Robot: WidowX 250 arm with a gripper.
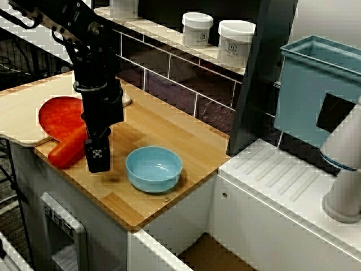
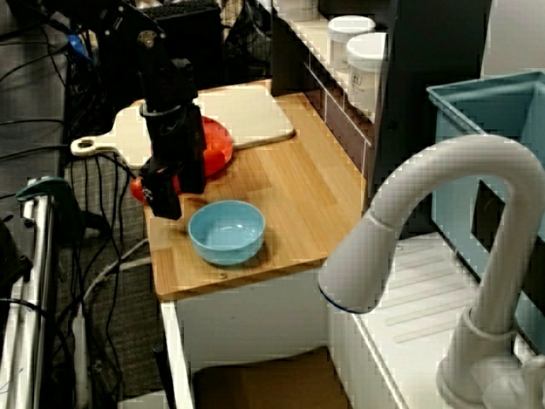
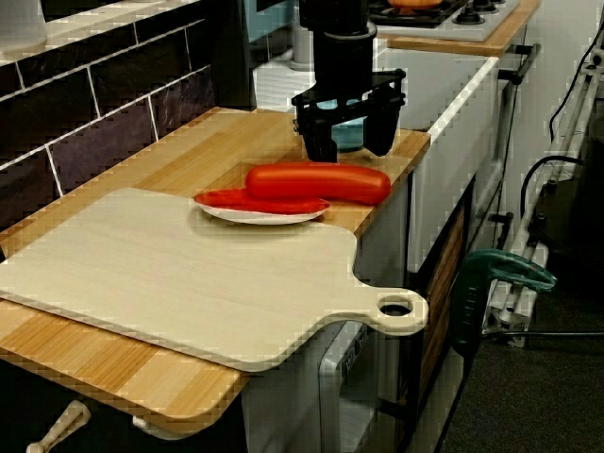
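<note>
Red sausage (image 3: 319,182) lies (half on the plate (image 3: 226,199)) just beside the open-fingered gripper (image 3: 350,149).

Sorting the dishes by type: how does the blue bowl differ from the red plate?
The blue bowl is deep with raised walls; the red plate is flat and shallow. The bowl is empty; the plate bears a long red object. Both are round.

The jaws are black. The sausage-shaped thing (image 1: 67,148) is glossy red, and so is the plate (image 1: 56,113) (its underside shows white in the view from the side). The bowl (image 1: 153,168) is pale blue. The desk (image 1: 163,127) is honey-coloured wood in strips, the cutting board (image 1: 22,116) is paler, and the wall tiles (image 1: 169,84) are dark with light grout.
</note>
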